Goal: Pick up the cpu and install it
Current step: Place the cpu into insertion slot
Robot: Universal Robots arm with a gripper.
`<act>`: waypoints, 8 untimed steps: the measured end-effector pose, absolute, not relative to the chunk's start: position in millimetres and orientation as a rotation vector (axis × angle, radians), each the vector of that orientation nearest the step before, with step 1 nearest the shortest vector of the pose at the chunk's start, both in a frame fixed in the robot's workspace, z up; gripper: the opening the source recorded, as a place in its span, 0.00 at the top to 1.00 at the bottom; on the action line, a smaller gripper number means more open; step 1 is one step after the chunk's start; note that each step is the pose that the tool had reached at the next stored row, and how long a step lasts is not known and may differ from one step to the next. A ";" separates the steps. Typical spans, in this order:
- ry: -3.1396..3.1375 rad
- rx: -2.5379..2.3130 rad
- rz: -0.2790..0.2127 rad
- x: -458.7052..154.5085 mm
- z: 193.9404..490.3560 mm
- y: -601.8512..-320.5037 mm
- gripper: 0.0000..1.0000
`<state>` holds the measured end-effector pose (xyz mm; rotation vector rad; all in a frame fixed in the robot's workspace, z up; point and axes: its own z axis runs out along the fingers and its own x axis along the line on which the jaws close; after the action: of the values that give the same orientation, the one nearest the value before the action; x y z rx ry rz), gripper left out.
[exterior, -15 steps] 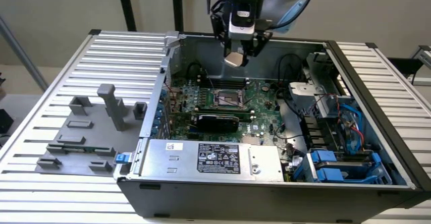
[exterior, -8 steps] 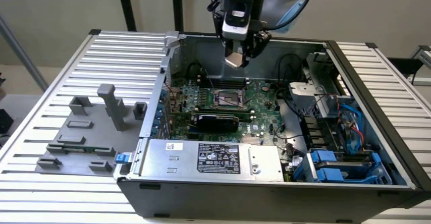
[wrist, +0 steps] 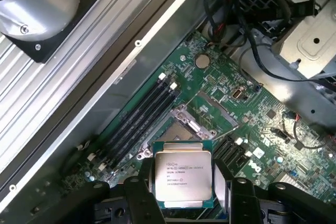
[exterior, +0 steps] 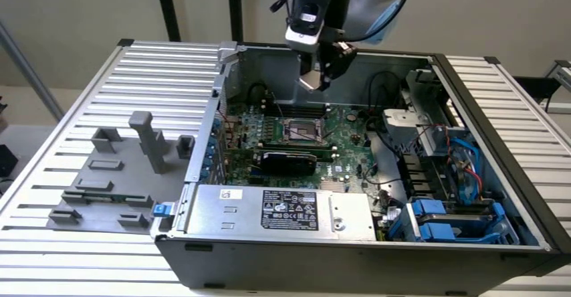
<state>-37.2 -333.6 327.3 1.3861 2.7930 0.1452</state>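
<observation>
gripper (wrist: 184, 191) seen from the wrist camera, its two black fingers (wrist: 143, 195) closed partway in on opposite edges of the cpu (wrist: 182, 174) and holding it flat, printed silver top facing the camera. the chip's green rim shows along its edges, and the chip hangs clear of the board below, touching nothing but the fingers. directly beneath and just beyond it lies the square metal-framed socket (wrist: 185, 128), its frame open, on the green motherboard (wrist: 252, 124). dark memory slots (wrist: 140, 120) run in parallel beside the socket, and a round coin battery (wrist: 201, 61) sits farther along the board, near a bundle of black cables (wrist: 247, 51). in the exterior view the arm reaches down into the open computer case (exterior: 357, 260), with the gripper above the board, between the socket and the case's rear wall. a grey power supply (exterior: 277, 211) bearing a black label lies along the near wall, and blue drive caddies (exterior: 446, 222) occupy the near corner at the exterior view's right. the case rests on a slatted metal table (exterior: 160, 63); grey plastic fixture blocks (exterior: 116, 176) stand on it outside the case, at the exterior view's left, well apart from the gripper.
</observation>
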 end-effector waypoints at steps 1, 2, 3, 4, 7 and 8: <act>2.780 1.411 0.145 -37.2 327.2 -333.6 0.45; 2.766 1.435 0.144 -37.2 327.1 -333.6 0.45; 2.753 1.460 0.144 -37.2 326.9 -333.6 0.45; 2.738 1.485 0.144 -37.2 326.8 -333.6 0.45; 2.695 1.558 0.143 -37.2 326.0 -333.6 0.45; 2.680 1.581 0.142 -37.2 325.6 -333.5 0.45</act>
<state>-37.2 -333.5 325.6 1.5814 2.6798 0.1420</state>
